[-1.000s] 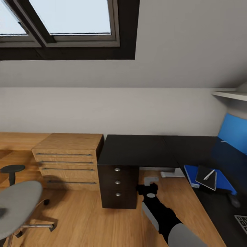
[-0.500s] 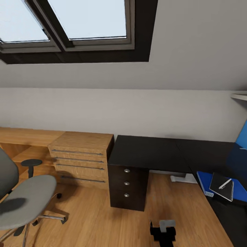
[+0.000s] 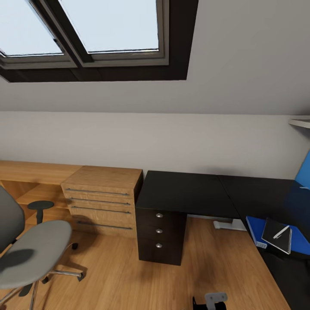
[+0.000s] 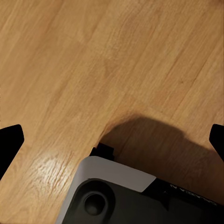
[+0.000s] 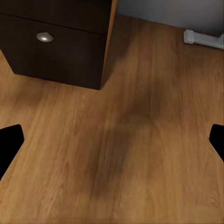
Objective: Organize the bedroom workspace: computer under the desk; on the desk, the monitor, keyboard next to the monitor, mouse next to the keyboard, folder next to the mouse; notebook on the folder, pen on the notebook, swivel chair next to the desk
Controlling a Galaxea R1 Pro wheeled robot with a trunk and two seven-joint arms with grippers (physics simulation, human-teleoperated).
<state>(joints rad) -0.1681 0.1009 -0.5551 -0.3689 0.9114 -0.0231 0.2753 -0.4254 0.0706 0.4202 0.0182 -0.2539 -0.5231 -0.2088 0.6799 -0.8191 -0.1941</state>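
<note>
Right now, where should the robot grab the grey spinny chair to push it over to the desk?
Probably the backrest's edge. The swivel chair stands on the wood floor away from the black desk, its backrest on the left and its seat toward the desk. That upright edge looks thin enough to pinch from the near side; the wide, flat seat is not. Its star base suggests it will roll.

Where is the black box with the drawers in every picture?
Head view: the black drawers stand low in the middle, under the black desk's left end.
Right wrist view: the black drawers are at the top left, with one silver knob showing.
Left wrist view: this camera faces the floor and the robot's own grey-and-black body instead.
Shared landmark: the wooden floor, which runs through all three pictures.
</note>
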